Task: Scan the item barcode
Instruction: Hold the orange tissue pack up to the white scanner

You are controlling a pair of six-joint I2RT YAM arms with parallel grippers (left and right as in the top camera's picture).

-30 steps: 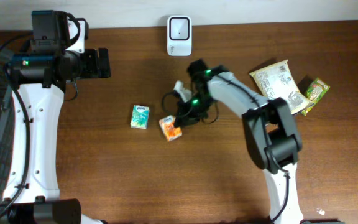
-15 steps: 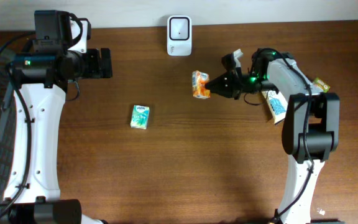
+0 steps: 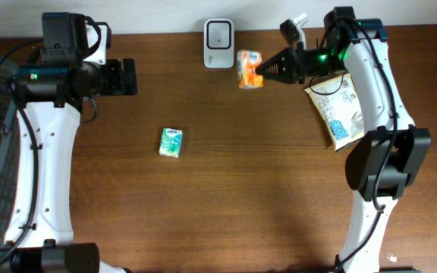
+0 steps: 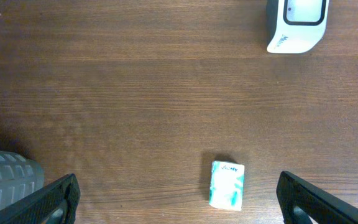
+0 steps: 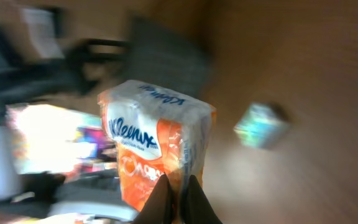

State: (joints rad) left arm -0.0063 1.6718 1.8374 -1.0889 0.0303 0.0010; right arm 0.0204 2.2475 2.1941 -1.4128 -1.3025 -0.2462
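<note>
Overhead: right gripper (image 3: 264, 70) clenched on orange Kleenex pack (image 3: 249, 69) just right of the white scanner (image 3: 218, 33); left gripper (image 3: 127, 77) spread wide, far left of it. Left wrist: green tissue pack (image 4: 227, 193) below the scanner. Right wrist: blurred, fingers (image 5: 160, 202) pinching the Kleenex pack's lower edge

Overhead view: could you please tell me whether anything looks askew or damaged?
Nothing looks damaged or spilled. Only the snack bag lies slanted beside the right arm. The orange pack is held in the right gripper beside the scanner.
</note>
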